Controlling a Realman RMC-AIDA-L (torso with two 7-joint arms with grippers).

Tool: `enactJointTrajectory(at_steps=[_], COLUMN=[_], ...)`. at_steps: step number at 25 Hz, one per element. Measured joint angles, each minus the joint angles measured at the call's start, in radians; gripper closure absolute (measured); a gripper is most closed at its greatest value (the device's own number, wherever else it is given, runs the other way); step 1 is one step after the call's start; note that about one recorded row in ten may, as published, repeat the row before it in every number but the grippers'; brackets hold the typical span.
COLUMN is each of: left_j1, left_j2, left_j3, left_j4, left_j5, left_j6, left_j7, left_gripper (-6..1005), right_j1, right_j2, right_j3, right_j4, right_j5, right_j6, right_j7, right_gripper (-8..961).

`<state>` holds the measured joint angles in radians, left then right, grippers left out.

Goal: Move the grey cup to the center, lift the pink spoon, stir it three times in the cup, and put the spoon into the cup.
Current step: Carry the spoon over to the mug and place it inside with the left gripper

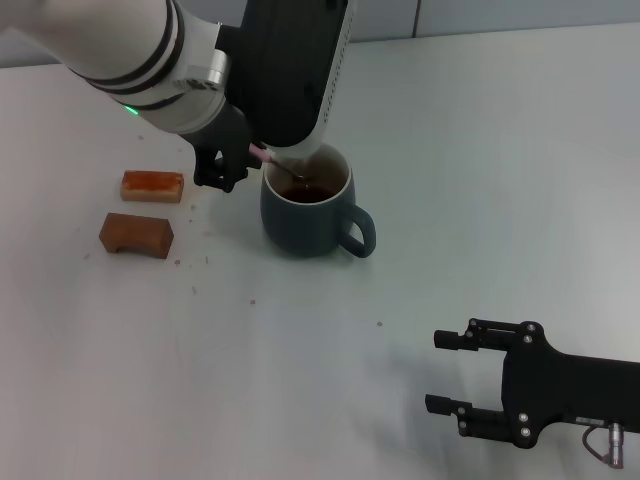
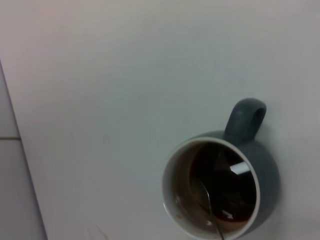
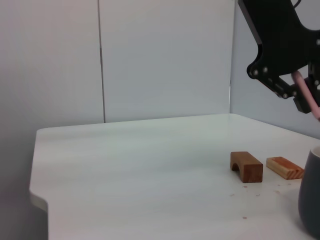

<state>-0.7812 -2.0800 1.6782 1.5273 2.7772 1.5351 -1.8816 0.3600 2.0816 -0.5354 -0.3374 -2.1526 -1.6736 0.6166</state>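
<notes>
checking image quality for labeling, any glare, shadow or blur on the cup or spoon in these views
Head view: soft shadow on the table beside the grey cup; the pink spoon handle is sharp where the left gripper holds it. Left wrist view: a bright reflection on the liquid; spoon bowl slightly soft. Right wrist view: cup cut off at the frame edge.

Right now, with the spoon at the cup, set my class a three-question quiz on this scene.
1. True or false: the pink spoon lies flat on the table.
2. Which gripper holds the spoon? A left gripper B right gripper
3. Fill in: the spoon's bowl sits inside the grey ____.

Key: 1 false, it slants down into the cup. 2 A; the right one rests open near the table's front. 3 cup.
</notes>
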Motion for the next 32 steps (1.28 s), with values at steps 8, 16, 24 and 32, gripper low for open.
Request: enactJointTrajectory(at_steps=[8, 16, 24, 32], left_j1=[0.006, 0.007, 0.000, -0.018], left_j2=[0.000, 0.000, 0.000, 0.000], left_j3=[0.000, 0.004, 0.005, 0.003], left_j4=[0.003, 0.033, 0.024, -0.033], left_j5=[0.004, -0.017, -0.077, -0.020], left_j6=[0.022, 0.059, 0.013, -0.040], left_j7=[-0.001, -0.002, 0.007, -0.022], left_gripper=[855, 854, 853, 852], right_j1=[0.001, 0.003, 0.004, 0.004], right_j2=[0.000, -0.001, -0.002, -0.002], right_j3=[0.000, 0.000, 0.000, 0.000], right_j4=[0.000, 0.000, 0.000, 0.001], right_j5=[-0.001, -0.003, -0.003, -0.003], right_j6=[0.001, 0.004, 0.002, 0.001], right_j7=[0.000, 0.000, 0.000, 0.000], right_gripper=[304, 304, 305, 305])
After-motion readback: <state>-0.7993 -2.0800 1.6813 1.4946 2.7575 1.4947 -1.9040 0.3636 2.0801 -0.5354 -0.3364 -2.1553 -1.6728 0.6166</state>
